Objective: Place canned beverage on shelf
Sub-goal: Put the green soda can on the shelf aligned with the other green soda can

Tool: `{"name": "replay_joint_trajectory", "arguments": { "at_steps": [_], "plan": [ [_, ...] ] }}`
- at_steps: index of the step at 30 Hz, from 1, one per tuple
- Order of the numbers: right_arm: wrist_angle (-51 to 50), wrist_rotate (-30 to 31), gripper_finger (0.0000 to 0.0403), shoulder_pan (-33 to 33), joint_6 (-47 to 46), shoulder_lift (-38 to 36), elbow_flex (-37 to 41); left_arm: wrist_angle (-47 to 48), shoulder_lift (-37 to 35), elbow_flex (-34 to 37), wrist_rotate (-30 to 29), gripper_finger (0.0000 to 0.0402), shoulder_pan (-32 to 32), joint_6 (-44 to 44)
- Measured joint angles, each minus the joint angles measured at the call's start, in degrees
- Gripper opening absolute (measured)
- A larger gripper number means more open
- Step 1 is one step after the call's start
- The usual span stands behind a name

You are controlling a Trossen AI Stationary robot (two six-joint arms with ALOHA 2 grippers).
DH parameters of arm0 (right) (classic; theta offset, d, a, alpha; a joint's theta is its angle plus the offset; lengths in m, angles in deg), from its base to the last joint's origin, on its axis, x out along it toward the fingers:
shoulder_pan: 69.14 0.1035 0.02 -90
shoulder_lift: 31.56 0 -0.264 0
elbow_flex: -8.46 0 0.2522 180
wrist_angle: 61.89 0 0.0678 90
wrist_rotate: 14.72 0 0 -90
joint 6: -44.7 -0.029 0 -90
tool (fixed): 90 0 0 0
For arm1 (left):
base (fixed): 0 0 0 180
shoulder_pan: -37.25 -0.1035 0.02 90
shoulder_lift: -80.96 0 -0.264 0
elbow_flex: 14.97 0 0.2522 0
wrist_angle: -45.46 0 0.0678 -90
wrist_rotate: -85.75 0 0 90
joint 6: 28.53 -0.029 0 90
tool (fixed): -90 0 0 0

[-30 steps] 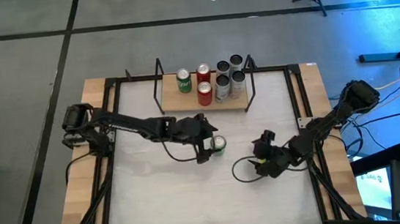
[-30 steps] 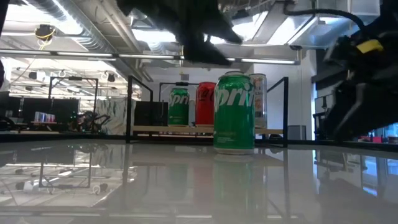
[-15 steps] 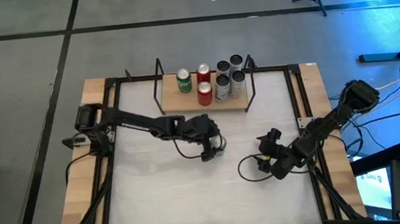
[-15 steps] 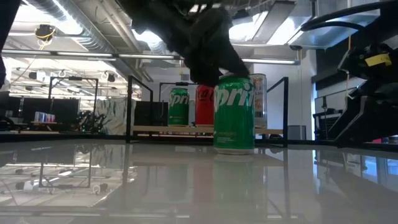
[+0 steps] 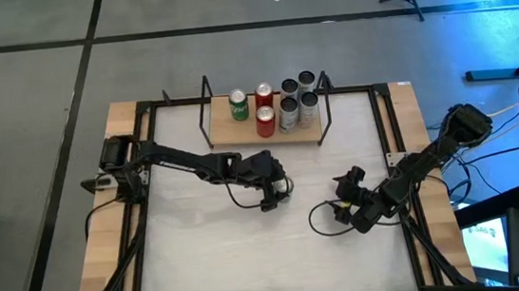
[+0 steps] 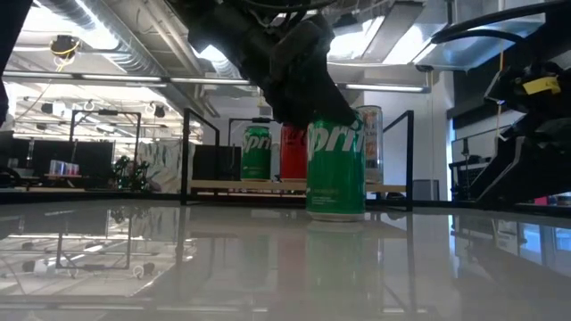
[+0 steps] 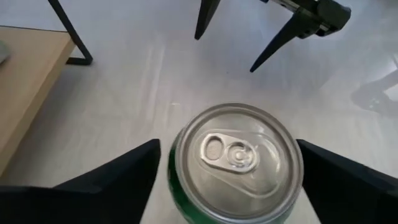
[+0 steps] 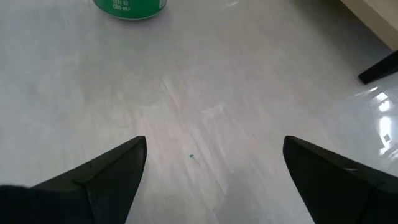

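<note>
White tabletop (image 5: 203, 256): largest item.
Shelf (image 5: 264, 134): one, at table's far edge; holds seven cans — one green, two red, four silver.
Left gripper (image 5: 276, 190): fingers spread, straddling Sprite can (image 6: 335, 162), upright on tabletop near shelf.
Right gripper (image 5: 349, 204): fingers spread, empty.

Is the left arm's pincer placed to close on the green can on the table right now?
Probably yes. The left pincer is open with a finger on each side of the green can, which stands upright on the table with nothing else close by. The right pincer waits apart.
</note>
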Motion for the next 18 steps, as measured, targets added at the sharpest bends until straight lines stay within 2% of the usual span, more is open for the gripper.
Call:
{"name": "replay_joint_trajectory", "arguments": {
  "at_steps": [7, 18],
  "plan": [
    [0.04, -0.02, 0.0376, 0.0, 0.0, 0.0, 0.0, 0.08, -0.04, 0.0, 0.01, 0.0271, 0.04, -0.81],
    [0.0, -0.02, 0.0376, 0.0, 0.0, 0.0, 0.0, 1.11, -1.01, 0.06, -0.63, 0.0275, 0.09, -1.03]
  ]
}}
